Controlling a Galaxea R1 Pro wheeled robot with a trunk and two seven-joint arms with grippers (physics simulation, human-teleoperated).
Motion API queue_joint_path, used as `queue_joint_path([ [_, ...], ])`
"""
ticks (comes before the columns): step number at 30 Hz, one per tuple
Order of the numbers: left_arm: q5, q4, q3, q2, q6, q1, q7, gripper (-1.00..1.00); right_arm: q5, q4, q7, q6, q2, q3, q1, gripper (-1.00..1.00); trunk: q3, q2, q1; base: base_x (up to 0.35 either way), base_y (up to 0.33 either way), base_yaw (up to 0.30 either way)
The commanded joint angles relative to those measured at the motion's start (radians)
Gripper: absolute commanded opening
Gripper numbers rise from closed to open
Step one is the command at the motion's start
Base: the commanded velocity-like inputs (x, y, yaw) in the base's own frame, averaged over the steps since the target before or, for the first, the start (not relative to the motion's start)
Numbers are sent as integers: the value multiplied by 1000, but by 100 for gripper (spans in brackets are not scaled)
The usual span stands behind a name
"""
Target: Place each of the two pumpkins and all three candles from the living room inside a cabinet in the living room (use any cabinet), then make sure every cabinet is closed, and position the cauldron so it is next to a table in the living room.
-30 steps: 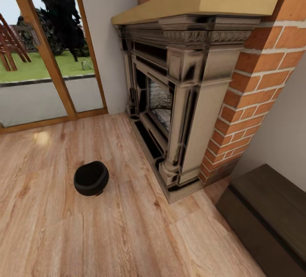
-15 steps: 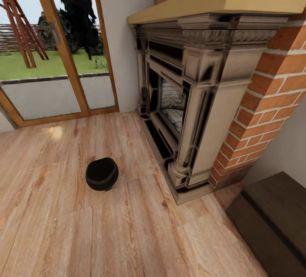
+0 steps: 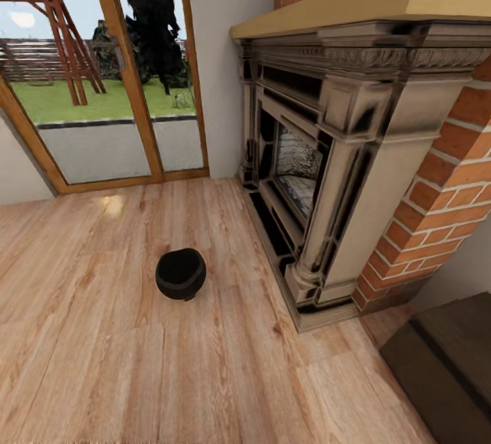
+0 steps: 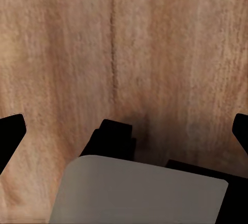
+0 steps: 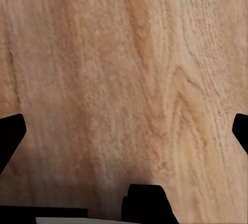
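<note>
On the wood floor [image 3: 102,335] beside the fireplace [image 3: 320,178] stands the cauldron [image 3: 181,273]; both pincers [image 4: 124,131] [image 5: 124,131] spread, holding nothing.

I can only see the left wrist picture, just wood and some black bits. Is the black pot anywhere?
Observer: Yes. In the head view the cauldron stands upright on the wood floor, with nothing touching it.
Operator: What's near it?
Observer: A brick fireplace stands to its right, with bare floor between them.
Operator: Is the cabinet there too?
Observer: A dark-brown cabinet sits at the lower right corner, past the fireplace.
Operator: Is my other hand holding something?
Observer: No. The right gripper has its jaws wide apart over bare floor.
</note>
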Motion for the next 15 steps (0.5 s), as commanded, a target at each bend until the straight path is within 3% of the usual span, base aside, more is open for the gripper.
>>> queue_joint_path([
  [1,0,0,0,0,0,0,0,100,0,0,0,1,0,0,0,100,0,0,0,0,0,287],
  [15,0,1,0,1,0,0,0,100,3,0,0,1,2,0,0,100,0,0,0,0,0,289],
])
